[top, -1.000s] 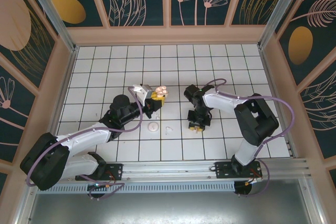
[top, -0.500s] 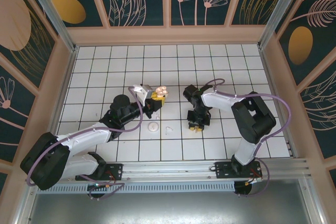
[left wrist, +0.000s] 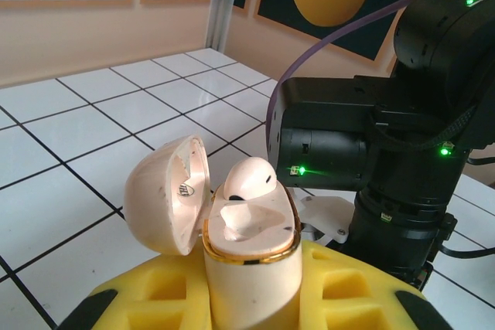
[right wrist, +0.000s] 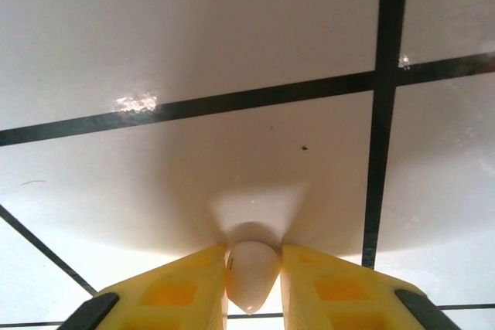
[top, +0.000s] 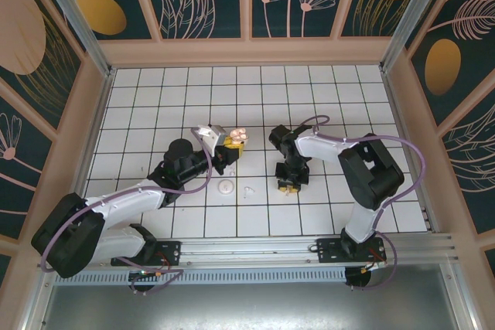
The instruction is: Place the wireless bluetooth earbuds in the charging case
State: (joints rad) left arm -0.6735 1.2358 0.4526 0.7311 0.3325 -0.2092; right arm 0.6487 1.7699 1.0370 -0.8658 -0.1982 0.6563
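Note:
The charging case stands upright between the yellow fingers of my left gripper, which is shut on it. Its lid hangs open to the left. One cream-pink earbud sits in the far socket and the near socket is bare. In the top view the case is at mid-table in my left gripper. My right gripper is shut on a second earbud, pointing down just above a white tile. In the top view my right gripper is right of the case.
A flat white round disc lies on the tiles in front of the case, with a small pale bit beside it. The right arm's black wrist looms close behind the case. Wooden walls ring the tiled floor.
The right arm's elbow has shifted slightly left while its gripper stays low over the same tile. The left arm and the case have not moved.

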